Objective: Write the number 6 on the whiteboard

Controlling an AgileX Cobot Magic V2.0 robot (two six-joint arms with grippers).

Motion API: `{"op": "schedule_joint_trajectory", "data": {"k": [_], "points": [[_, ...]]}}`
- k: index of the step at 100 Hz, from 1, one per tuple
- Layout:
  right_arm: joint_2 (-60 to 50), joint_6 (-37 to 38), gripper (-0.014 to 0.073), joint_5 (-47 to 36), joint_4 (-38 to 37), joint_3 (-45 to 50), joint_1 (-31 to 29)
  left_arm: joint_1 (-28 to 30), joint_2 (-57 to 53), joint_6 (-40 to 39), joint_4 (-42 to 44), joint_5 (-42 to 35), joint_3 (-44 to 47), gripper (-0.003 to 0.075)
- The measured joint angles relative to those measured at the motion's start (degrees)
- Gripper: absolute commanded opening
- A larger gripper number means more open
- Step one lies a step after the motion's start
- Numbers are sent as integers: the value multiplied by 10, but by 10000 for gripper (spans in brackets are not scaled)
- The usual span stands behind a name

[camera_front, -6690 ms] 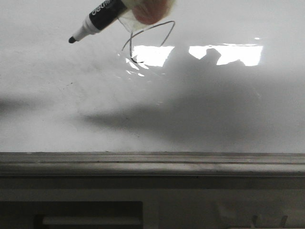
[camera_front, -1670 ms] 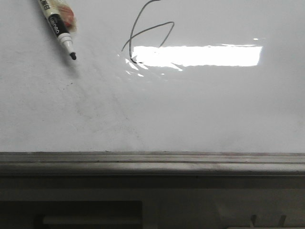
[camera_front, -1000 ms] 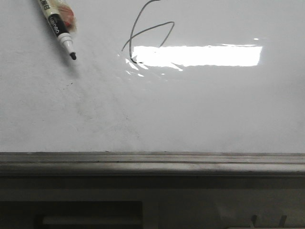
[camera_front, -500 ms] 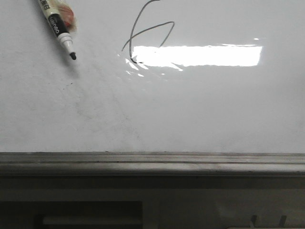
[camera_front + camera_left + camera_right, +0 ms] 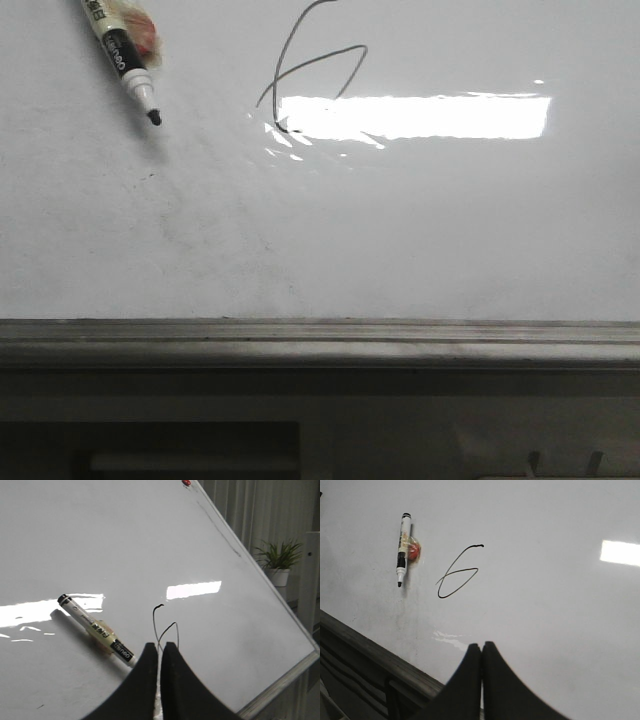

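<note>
The number 6 [image 5: 457,575] is drawn on the whiteboard [image 5: 420,230], with a marker [image 5: 122,60] lying just left of it. The left gripper [image 5: 159,652] and right gripper [image 5: 481,652] are both pressed together, holding nothing.

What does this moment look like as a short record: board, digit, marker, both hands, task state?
board: whiteboard, glossy, faint smudges, light glare
digit: 6 drawn in thin dark line, loop closed
marker: marker uncapped, on the board beside the 6, apart from it, a reddish piece taped to its barrel
left hand: left hand shut, empty, off the board
right hand: right hand shut, empty, off the board
task state: 6 looks written, marker released
</note>
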Motion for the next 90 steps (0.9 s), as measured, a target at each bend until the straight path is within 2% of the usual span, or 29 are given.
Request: {"op": "schedule_joint_trajectory", "data": {"k": [6, 7, 8, 9, 16, 38, 53, 62, 90], "points": [[0, 0, -51, 0, 0, 0, 0, 10, 0, -102, 98, -3, 9, -20], [0, 0, -51, 0, 0, 0, 0, 16, 0, -126, 136, -3, 12, -20], [0, 0, -51, 0, 0, 0, 0, 16, 0, -126, 136, -3, 12, -20], [0, 0, -51, 0, 0, 0, 0, 20, 0, -163, 161, -3, 15, -20], [0, 0, -51, 0, 0, 0, 0, 46, 0, -253, 265, -1, 27, -20], [0, 0, -51, 0, 0, 0, 0, 177, 0, -406, 450, -3, 60, -20], [0, 0, -51, 0, 0, 0, 0, 264, 0, -498, 517, -12, 95, -20], [0, 0, -51, 0, 0, 0, 0, 296, 0, -536, 553, -16, 97, -20], [0, 0, -51, 0, 0, 0, 0, 346, 0, -555, 589, -27, 97, -20]]}}
